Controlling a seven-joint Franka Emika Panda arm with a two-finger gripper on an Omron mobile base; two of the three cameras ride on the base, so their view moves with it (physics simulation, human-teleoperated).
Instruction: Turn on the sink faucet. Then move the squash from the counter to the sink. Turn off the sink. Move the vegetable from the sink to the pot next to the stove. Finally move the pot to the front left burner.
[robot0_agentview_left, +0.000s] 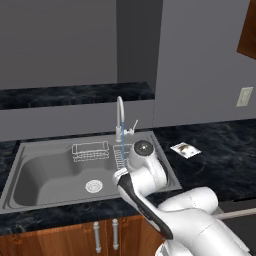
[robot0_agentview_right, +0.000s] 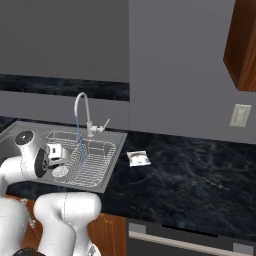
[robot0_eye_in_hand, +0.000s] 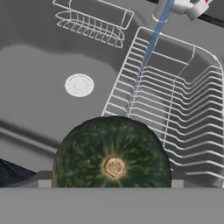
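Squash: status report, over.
Gripper shut on squash, held over the sink front edge. Sink faucet running, stream landing on the wire rack. Drop path into the basin looks open.

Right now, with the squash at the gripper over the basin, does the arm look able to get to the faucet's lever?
Probably not yet. The squash sits right at the gripper, so it likely must be released into the sink first. Otherwise the lever stands in the open just behind the basin, with only the water stream nearby.
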